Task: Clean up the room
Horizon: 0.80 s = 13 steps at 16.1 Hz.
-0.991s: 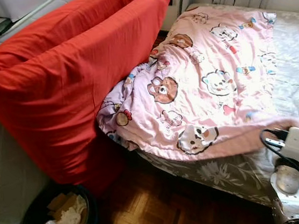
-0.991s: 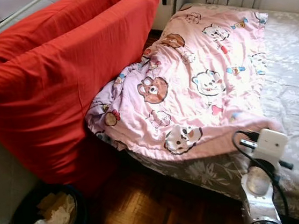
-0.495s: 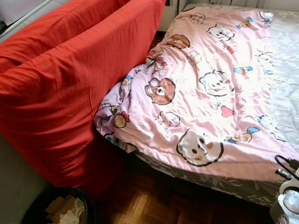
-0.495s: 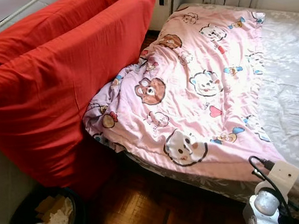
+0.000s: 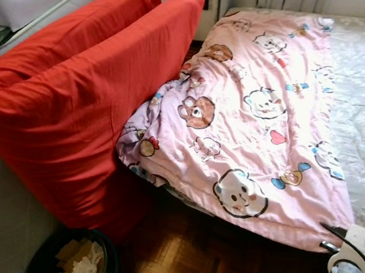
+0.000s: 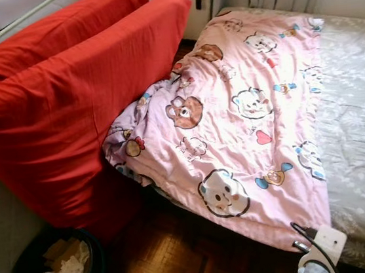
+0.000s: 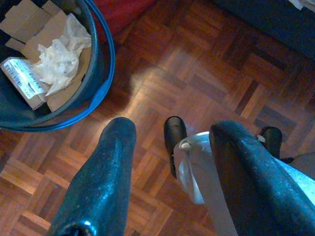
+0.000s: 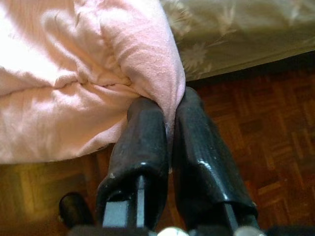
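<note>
Pink cartoon blanket spread across bed, near corner draped over the edge. Right gripper pinching that corner between closed fingers, low by the floor, likely to pull the cover flat. Left gripper hanging idle, fingers apart and empty, over parquet floor beside bin of paper scraps. Red cushions propped against wall.

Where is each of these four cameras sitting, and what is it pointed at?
Left eye, head: down at blanket, red cushions, bin.
Right eye, head: same scene; right arm low in the corner.
Left wrist: along left gripper, open, to floor; shares the bin.
Right wrist: along right gripper, shut on the blanket's corner; shares the blanket.
</note>
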Available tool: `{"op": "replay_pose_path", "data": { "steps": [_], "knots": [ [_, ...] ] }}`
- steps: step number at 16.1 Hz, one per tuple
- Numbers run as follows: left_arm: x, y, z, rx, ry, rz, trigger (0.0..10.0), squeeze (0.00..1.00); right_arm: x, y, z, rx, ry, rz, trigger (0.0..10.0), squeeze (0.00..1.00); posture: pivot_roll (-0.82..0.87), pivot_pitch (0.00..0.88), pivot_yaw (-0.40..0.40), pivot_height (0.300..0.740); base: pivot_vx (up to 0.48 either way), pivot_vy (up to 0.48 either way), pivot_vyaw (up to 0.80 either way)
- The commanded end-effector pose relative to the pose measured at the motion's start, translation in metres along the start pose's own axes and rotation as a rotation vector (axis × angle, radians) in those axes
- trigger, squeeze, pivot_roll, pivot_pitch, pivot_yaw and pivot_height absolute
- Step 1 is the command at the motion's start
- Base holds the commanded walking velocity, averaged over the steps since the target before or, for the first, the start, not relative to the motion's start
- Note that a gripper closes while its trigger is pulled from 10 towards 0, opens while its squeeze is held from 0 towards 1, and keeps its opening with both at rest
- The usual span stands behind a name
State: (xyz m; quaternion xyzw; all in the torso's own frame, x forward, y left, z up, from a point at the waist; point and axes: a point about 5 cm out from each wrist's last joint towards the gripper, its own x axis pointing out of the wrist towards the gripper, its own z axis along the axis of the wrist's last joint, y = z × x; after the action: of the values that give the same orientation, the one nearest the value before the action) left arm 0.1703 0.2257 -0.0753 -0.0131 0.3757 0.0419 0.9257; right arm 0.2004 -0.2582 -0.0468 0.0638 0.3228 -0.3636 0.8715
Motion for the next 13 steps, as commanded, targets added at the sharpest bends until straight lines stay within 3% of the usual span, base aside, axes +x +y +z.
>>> {"op": "replay_pose_path", "data": {
  "steps": [1,9,10,12,13],
  "knots": [
    [-0.004,0.002,-0.010,0.016,0.037,0.001,10.0,0.00,0.001,-0.004,-0.005,-0.005,0.029,-0.006,10.0,0.00,0.05,0.151,-0.024,0.740,0.000,0.000,0.00],
    [-0.004,0.002,-0.010,0.015,0.036,0.006,10.0,0.00,0.006,-0.016,-0.005,0.001,0.038,-0.045,10.0,0.00,0.06,0.153,-0.024,0.740,0.000,0.000,0.00],
    [-0.004,0.002,-0.010,0.015,0.037,0.006,10.0,0.00,0.006,-0.016,-0.005,0.004,0.037,-0.049,10.0,0.09,0.06,0.154,-0.023,0.740,0.000,0.000,0.00],
    [-0.004,0.002,-0.010,0.015,0.037,0.006,10.0,0.00,0.006,-0.016,-0.005,0.010,0.039,-0.057,10.0,1.00,0.06,0.151,-0.023,0.740,0.000,0.000,0.00],
    [-0.004,0.002,-0.010,0.016,0.037,0.007,10.0,0.00,0.006,-0.017,-0.005,0.004,0.041,-0.057,10.0,1.00,0.06,0.151,-0.023,0.740,0.000,0.000,0.00]
  ]
}}
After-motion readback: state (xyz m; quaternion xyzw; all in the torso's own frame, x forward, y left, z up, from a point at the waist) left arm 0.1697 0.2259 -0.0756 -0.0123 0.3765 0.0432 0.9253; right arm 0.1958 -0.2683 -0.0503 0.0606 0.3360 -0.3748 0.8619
